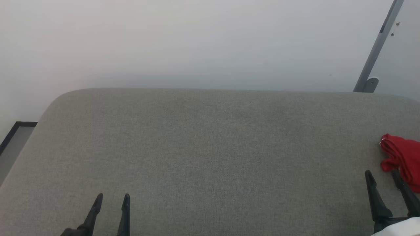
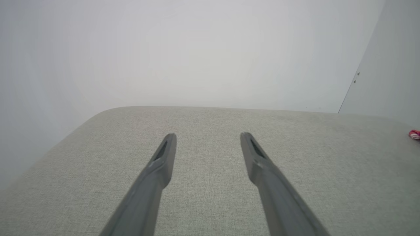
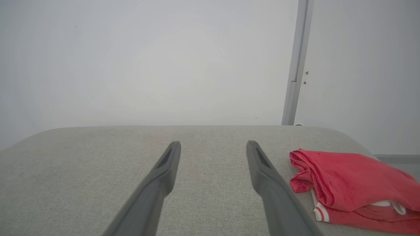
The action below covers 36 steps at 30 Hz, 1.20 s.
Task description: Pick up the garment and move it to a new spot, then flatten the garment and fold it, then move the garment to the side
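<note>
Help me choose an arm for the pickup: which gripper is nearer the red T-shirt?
Right. The right gripper sits close beside the red T-shirt, on its left; the left gripper is far across the grey padded surface, toward the robot's left.

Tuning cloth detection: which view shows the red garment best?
Right wrist view: the garment sits close and mostly in frame, bunched, striped white sleeve end visible. Head view cuts the garment at the right edge; left wrist view catches a sliver at its right edge.

Soft cloth on rough weave
The garment [image 3: 354,177] is soft, matt red cloth; the table [image 1: 210,147] has a coarse grey woven cover.
</note>
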Motion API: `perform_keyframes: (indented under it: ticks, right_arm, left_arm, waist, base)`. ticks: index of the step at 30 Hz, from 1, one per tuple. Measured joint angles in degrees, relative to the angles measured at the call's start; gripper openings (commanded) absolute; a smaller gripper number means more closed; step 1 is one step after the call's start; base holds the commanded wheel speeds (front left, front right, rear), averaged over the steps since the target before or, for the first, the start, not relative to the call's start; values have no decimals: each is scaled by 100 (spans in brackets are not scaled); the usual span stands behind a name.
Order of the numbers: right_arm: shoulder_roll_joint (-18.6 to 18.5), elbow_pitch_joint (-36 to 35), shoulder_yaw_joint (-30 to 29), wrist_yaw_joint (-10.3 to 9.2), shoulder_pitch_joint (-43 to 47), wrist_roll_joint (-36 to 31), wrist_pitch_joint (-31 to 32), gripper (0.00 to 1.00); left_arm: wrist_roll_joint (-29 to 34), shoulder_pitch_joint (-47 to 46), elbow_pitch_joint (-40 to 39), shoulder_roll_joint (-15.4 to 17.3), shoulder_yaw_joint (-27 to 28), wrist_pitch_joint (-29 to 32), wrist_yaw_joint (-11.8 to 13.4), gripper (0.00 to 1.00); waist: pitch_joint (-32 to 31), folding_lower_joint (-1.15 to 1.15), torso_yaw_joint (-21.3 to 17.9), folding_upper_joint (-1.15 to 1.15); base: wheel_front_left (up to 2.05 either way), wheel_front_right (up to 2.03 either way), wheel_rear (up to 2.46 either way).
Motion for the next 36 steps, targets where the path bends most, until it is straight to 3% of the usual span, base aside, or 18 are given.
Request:
perform_keyframes:
  ticks: [11, 12, 18, 36]
  right_arm:
    - [4, -34, 40, 0, -1, 0, -1, 100]
    - [7, -45, 43, 0, -1, 0, -1, 0]
    - [234, 237, 127, 1, 140, 37, 30, 0]
    - [545, 361, 38, 0, -96, 1562, 479, 0]
  left_arm:
    - [-1, -11, -73, 8, 63, 0, 0, 100]
    - [-4, -11, -75, 8, 63, 0, 0, 0]
    - [-41, 75, 225, -43, 34, 11, 0, 0]
    - [-1959, -247, 446, -77, 36, 489, 1, 0]
  waist:
    - [34, 0, -23, 0]
    - [42, 0, -25, 0]
    - [49, 0, -30, 0]
    - [120, 0, -100, 0]
  base:
    - [0, 0, 0]
    - [0, 0, 0]
    - [0, 0, 0]
    - [0, 0, 0]
